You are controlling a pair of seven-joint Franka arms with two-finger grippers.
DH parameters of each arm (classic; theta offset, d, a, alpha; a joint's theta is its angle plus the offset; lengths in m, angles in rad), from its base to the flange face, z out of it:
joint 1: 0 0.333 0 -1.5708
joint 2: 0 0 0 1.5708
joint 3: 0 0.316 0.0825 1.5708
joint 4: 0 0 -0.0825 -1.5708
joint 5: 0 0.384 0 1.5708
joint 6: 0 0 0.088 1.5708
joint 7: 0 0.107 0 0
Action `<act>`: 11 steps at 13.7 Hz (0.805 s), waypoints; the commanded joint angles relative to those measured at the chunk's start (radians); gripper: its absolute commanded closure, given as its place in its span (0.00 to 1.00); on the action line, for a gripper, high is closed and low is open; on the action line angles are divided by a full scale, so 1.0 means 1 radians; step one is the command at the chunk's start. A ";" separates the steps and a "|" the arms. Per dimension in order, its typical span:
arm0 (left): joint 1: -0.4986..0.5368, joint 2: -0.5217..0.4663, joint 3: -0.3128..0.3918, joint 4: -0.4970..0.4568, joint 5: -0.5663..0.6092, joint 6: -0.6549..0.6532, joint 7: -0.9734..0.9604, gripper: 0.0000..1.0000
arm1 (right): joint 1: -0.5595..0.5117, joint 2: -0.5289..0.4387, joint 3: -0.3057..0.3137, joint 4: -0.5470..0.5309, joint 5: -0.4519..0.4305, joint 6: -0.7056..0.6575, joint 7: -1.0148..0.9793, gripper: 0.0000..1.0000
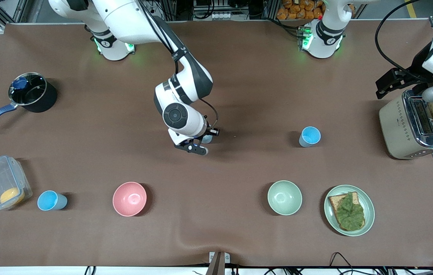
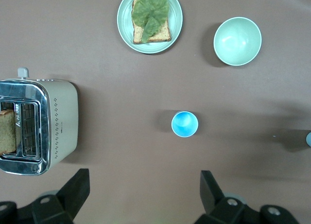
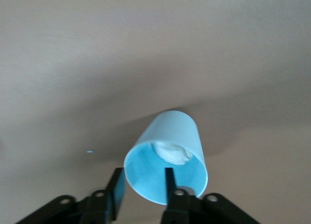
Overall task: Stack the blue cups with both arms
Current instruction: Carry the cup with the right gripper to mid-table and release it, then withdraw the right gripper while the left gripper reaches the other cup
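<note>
Blue cups are scattered: the right gripper (image 3: 141, 187), low over mid-tabletop (image 1: 239, 76), is opening above one cup, holding nothing. A second cup (image 1: 309, 136) stands upright toward the left arm's end. The left gripper (image 2: 143, 195) waits over the toaster (image 1: 415, 128), jaws released. Leave the cup standing and move the empty right gripper clear.

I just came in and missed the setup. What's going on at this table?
Two robot arms are working on stacking blue cups. The right end effector has its fingers opening above a blue cup at the middle of the table. A second blue cup stands upright toward the left arm's end, and a third sits beside the plastic container. The left end effector waits open, high over the toaster.
</note>
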 commanded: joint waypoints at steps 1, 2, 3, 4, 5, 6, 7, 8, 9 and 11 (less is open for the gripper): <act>0.019 0.002 -0.006 0.008 -0.023 0.004 0.014 0.00 | -0.039 -0.018 -0.010 0.047 0.007 -0.101 -0.019 0.00; 0.019 0.005 -0.004 0.003 -0.022 0.004 0.012 0.00 | -0.063 -0.024 -0.012 0.059 0.006 -0.152 -0.042 0.00; 0.019 0.016 -0.006 0.003 -0.022 0.004 0.012 0.00 | -0.100 -0.029 -0.012 0.081 -0.008 -0.196 -0.084 0.00; 0.013 0.021 -0.006 0.005 -0.023 0.004 0.012 0.00 | -0.134 -0.038 -0.013 0.092 -0.027 -0.239 -0.116 0.00; 0.008 0.030 -0.006 0.003 -0.022 0.004 0.012 0.00 | -0.172 -0.064 -0.013 0.093 -0.054 -0.284 -0.151 0.00; 0.011 0.047 -0.004 0.003 -0.020 0.004 0.012 0.00 | -0.209 -0.079 -0.013 0.093 -0.085 -0.304 -0.185 0.00; 0.010 0.059 -0.004 0.003 -0.009 0.004 0.012 0.00 | -0.255 -0.094 -0.012 0.092 -0.120 -0.331 -0.226 0.00; 0.016 0.073 -0.004 0.006 -0.008 0.005 0.012 0.00 | -0.298 -0.105 -0.012 0.092 -0.149 -0.382 -0.277 0.00; 0.022 0.074 -0.004 0.008 -0.008 0.007 0.012 0.00 | -0.330 -0.118 -0.016 0.090 -0.178 -0.414 -0.315 0.00; 0.025 0.081 0.003 0.006 -0.009 0.021 0.014 0.00 | -0.410 -0.150 -0.022 0.089 -0.224 -0.466 -0.404 0.00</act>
